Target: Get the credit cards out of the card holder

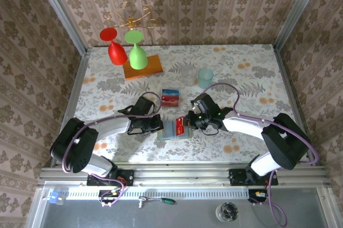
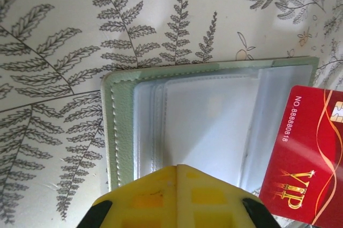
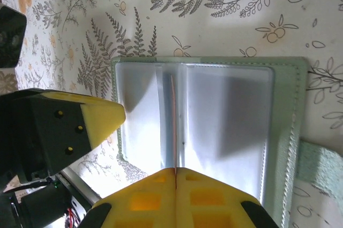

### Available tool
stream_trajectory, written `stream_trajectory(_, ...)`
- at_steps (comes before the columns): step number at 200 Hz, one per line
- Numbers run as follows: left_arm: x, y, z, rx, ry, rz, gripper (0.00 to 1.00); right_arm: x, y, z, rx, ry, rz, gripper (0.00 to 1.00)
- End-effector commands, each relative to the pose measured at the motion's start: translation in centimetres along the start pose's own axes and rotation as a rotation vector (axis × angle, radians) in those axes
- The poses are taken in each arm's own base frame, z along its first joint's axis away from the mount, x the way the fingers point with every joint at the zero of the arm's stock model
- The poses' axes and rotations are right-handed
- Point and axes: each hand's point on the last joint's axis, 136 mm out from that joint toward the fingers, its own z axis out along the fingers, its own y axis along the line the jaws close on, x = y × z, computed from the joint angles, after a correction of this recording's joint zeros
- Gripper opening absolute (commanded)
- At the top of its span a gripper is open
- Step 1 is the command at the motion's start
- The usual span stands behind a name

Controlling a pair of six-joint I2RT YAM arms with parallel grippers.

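My right fingers [image 3: 176,171] clamp 1 red credit card [image 2: 308,153], the open card holder [image 3: 230,115] just beneath; my left fingers [image 2: 177,169], pressed together, sit over its pocket.

Closed yellow tool [image 2: 177,170] on open card holder [image 2: 203,115], red card [image 2: 311,153] at right.

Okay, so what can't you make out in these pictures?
- Left wrist: the red card is cut off by the frame's right edge.
- Right wrist: that card, in the right claw, shows edge-on, face unseen.
- Both wrists: the card holder has frosted pockets; remaining cards unclear.
- Top: loose cards too small to count.
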Motion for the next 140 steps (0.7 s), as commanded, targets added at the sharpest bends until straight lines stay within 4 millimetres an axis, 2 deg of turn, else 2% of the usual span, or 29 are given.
stream_trajectory(1, -0.9, -1.3, -1.4, 0.030, -0.041, 0.019, 0.03, -0.5, -0.4, -1.0, 0.052, -0.021, -0.048, 0.02)
stream_trajectory(53, -1.4, -3.0, -2.1, 0.093, -0.061, 0.025, 0.04, -1.3, -0.1, -2.3, 0.121, -0.025, -0.179, 0.00)
stream_trajectory(93, -1.0, -2.9, -1.2, 0.103, -0.043, 0.013, 0.04, -1.9, 1.2, -3.2, 0.134, 0.010, -0.391, 0.00)
stream_trajectory(116, -0.7, -3.9, -0.4, 0.129, -0.027, 0.019, 0.03, -2.6, 1.3, -3.8, 0.176, 0.012, -0.488, 0.00)
stream_trajectory(140, -0.3, -4.9, 0.5, 0.133, 0.000, 0.039, 0.03, -3.8, 1.2, -4.5, 0.213, 0.005, -0.515, 0.00)
